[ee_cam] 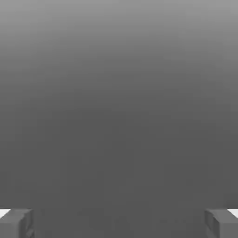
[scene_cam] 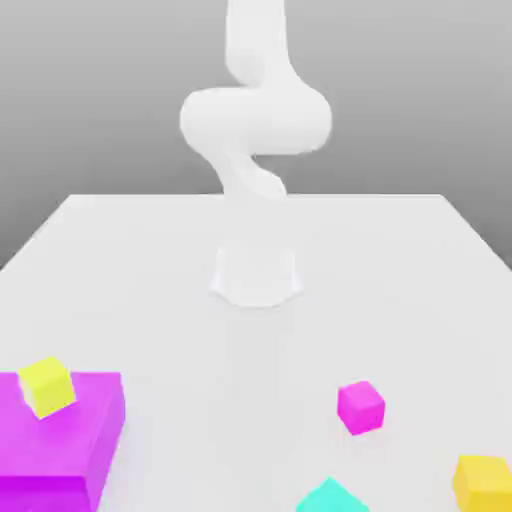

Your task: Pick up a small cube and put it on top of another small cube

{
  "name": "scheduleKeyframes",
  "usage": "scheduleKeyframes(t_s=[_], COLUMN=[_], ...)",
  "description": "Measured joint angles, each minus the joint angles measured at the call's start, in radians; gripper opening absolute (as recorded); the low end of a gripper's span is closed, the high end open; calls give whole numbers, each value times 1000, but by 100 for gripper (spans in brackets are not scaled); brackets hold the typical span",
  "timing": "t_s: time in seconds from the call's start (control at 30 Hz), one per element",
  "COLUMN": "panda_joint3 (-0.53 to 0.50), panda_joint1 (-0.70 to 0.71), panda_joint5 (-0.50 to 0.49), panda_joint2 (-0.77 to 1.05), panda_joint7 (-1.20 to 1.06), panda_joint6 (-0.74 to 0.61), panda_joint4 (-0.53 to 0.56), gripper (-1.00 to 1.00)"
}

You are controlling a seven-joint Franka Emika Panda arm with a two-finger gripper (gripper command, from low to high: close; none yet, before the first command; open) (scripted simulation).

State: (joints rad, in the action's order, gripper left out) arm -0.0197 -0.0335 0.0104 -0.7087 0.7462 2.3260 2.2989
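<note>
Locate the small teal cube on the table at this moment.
In the exterior view, the teal cube sits on the white table at the picture's lower edge, right of centre, below the small magenta cube and left of the orange-yellow cube.

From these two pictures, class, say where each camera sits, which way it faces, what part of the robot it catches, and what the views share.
Exterior view: off the arm, low over the white table, facing the white robot arm across it; small teal cube, small amber cube, small magenta cube and a lemon-yellow cube on the large flat magenta block lie nearest.
Hand view: on the hand, facing a plain grey backdrop; the gripper, open, frames it by its fingertips.
Shared: only grey backdrop.
</note>
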Motion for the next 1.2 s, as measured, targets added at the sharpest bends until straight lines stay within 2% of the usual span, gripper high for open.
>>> scheduleKeyframes(t_s=[0.3, 0.6, 0.93, 1.1, 1.13, 1.2], panda_joint3=[-56, -64, -44, -30, -28, -28], panda_joint1=[-102, -161, -183, -176, -174, -174], panda_joint5=[53, 97, 48, 49, 51, 51], panda_joint2=[333, 659, 1014, 1195, 1213, 1213], panda_joint7=[-206, -404, -554, -577, -578, -578], panda_joint6=[94, 187, 295, 420, 435, 434], panda_joint4=[-4, -8, -11, -39, -42, -42], gripper=[0, 0, 0, 0, -100, -100])
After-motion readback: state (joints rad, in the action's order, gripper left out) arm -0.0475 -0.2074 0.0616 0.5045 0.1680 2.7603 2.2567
